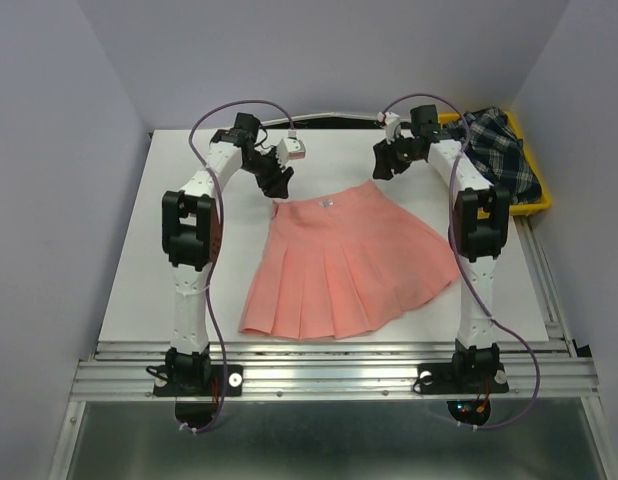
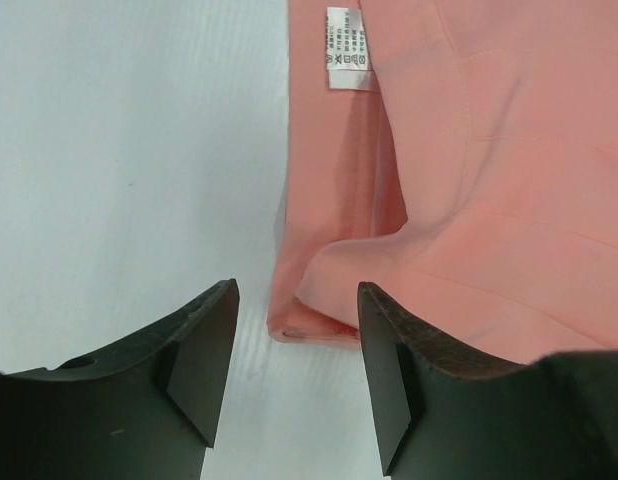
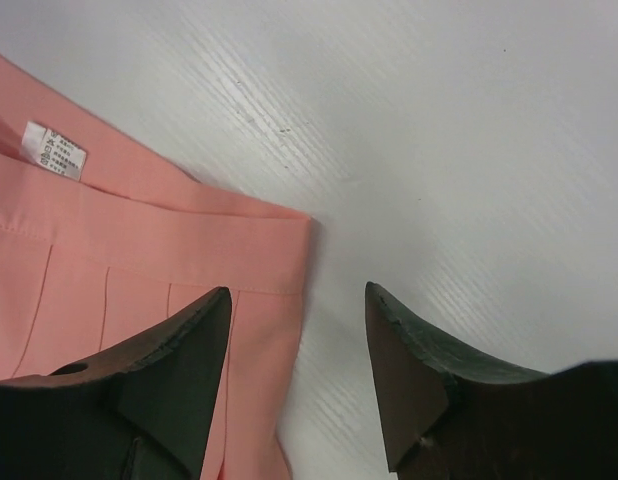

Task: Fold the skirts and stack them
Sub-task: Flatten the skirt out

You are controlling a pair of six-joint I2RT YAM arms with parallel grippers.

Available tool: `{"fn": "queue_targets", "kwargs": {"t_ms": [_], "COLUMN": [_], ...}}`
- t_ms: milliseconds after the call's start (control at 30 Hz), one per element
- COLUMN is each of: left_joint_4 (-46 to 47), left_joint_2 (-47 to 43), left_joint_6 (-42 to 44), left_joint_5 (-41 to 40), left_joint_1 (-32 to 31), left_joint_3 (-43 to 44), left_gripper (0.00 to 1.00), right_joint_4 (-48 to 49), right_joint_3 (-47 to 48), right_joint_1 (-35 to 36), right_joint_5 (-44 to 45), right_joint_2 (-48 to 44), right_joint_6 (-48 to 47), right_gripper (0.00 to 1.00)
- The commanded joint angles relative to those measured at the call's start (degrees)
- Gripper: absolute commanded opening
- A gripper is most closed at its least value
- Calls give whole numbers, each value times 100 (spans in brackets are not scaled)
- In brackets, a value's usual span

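Note:
The salmon-pink pleated skirt (image 1: pixel 339 265) lies spread flat mid-table, waistband at the far side, hem near. My left gripper (image 1: pixel 276 181) is open and empty just above the waistband's left corner (image 2: pixel 314 325), which shows between its fingers. My right gripper (image 1: pixel 382 165) is open and empty above the waistband's right corner (image 3: pixel 279 240). The pink skirt's white label (image 2: pixel 347 48) shows in the left wrist view, and the label (image 3: pixel 54 150) also shows in the right wrist view. The plaid skirt (image 1: pixel 501 148) lies bunched in the yellow tray (image 1: pixel 534 205) at the far right.
The white table top (image 1: pixel 169 290) extends left of the pink skirt. Purple cables loop over both arms. A metal rail frame (image 1: pixel 329 375) runs along the near edge, and grey walls close in on three sides.

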Motion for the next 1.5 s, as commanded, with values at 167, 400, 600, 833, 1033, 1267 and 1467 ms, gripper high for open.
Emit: {"fn": "queue_targets", "kwargs": {"t_ms": [167,400,600,833,1033,1267,1467], "left_joint_4": [524,1086,1043,1183,1104,1113,1113], "left_joint_2": [-248,-617,-635,-846,-811,-583,-433], "left_joint_6": [-1781,-2467,-2371,-2468,-2450,-2397,-2441], "left_joint_5": [-264,-686,-423,-97,-71,-238,-457], "left_joint_1": [163,164,172,155,146,102,67], "left_joint_3": [-257,-1197,-1312,-1312,-1172,-1189,-1163], "left_gripper": [61,59,49,50,53,52,53], "right_joint_4": [-66,268,339,383,383,374,374], "right_joint_3": [321,206,101,101,162,171,215], "right_joint_1": [292,345,345,345,345,345,345], "right_joint_5": [688,803,724,540,495,452,443], "right_joint_2": [422,624,589,510,501,510,545], "right_joint_6": [-382,-206,-145,-13,136,233,339], "right_gripper": [61,45,21,1,1,1,1]}}
